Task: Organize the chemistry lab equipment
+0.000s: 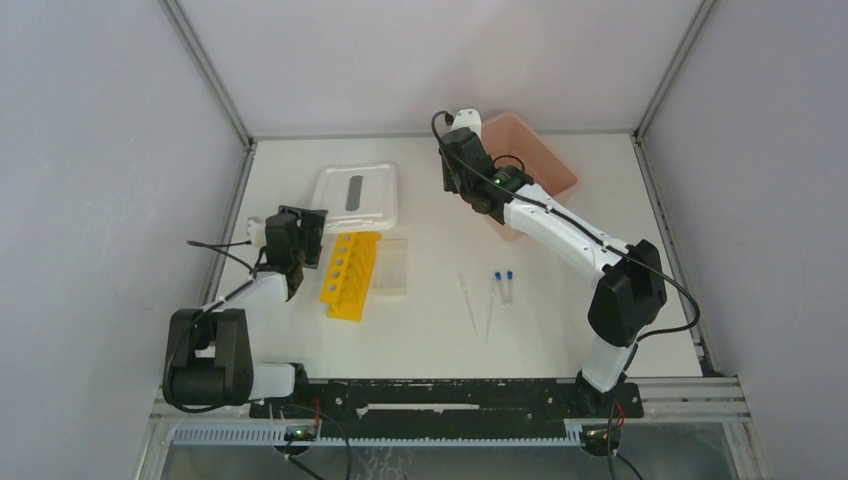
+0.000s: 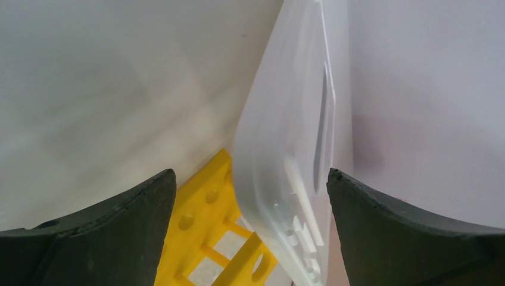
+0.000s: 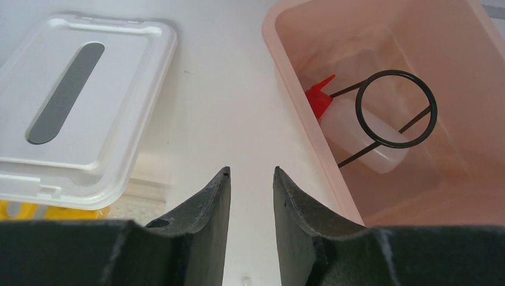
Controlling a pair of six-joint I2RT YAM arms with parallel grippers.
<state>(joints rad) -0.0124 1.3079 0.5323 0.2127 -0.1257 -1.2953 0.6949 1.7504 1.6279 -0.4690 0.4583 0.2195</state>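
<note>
The yellow tube rack (image 1: 350,275) lies on the table left of centre, with the small clear grid rack (image 1: 392,265) beside it. Two thin droppers (image 1: 468,300) and two blue-capped tubes (image 1: 503,285) lie mid-table. My left gripper (image 1: 305,245) (image 2: 250,179) is wide open just left of the yellow rack (image 2: 202,226), holding nothing. The red-nozzled squeeze bottle (image 3: 357,131) lies inside the pink tub (image 3: 309,125) under a black wire ring (image 3: 396,109). My right gripper (image 1: 458,160) (image 3: 251,173) hovers over bare table left of the tub, jaws a narrow gap apart and empty.
The white lid (image 1: 357,195) (image 3: 83,107) with its grey slot lies at the back left, its near edge over the top of the yellow rack. The pink tub (image 1: 540,160) stands at the back right, partly covered by my right arm. Walls enclose the table.
</note>
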